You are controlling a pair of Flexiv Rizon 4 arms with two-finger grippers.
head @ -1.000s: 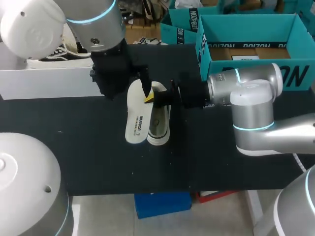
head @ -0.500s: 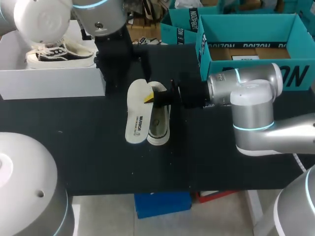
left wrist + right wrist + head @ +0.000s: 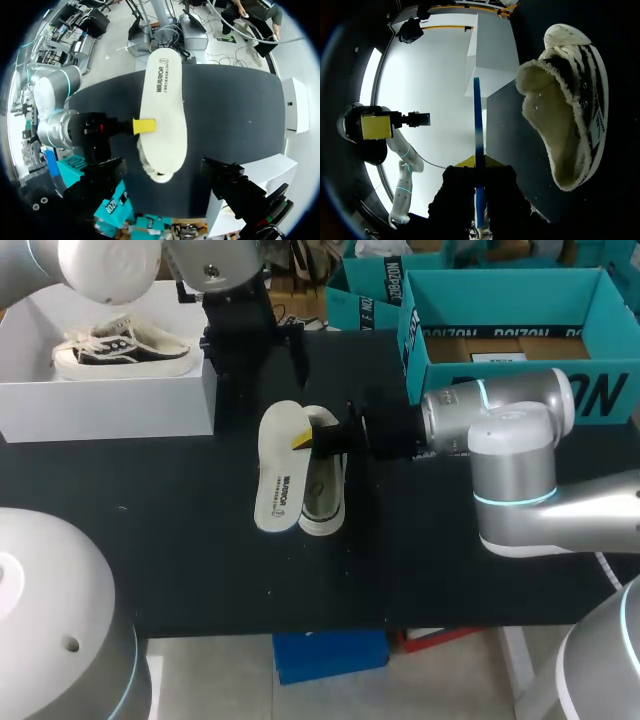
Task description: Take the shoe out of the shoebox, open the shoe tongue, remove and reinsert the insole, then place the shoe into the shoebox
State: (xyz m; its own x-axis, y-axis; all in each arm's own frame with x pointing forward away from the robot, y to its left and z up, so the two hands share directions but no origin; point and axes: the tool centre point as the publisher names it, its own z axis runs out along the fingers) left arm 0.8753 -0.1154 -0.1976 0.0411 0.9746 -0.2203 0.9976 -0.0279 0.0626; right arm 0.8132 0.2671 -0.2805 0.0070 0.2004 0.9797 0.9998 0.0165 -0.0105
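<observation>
A white insole (image 3: 278, 475) with dark print is held up above the table's middle, along the left side of a white low shoe (image 3: 326, 490) with a fleecy lining (image 3: 555, 115). My right gripper (image 3: 303, 440) comes in from the right and is shut on the insole's edge; the right wrist view shows that edge (image 3: 477, 115) as a thin blue strip between its fingers, with the right gripper (image 3: 477, 165) beside the shoe. My left gripper (image 3: 258, 368) hangs open above the table's far side, clear of the insole (image 3: 162, 105). In its own view the left gripper (image 3: 164, 167) holds nothing.
A white shoebox (image 3: 110, 405) stands at the far left with a second shoe (image 3: 120, 348) inside. Teal boxes (image 3: 500, 375) stand at the back right, close behind my right arm. Bare black tabletop lies in front of the shoe.
My left gripper has drawn back from the insole's far end toward the table's far side. The right gripper, insole and shoe have stayed put.
</observation>
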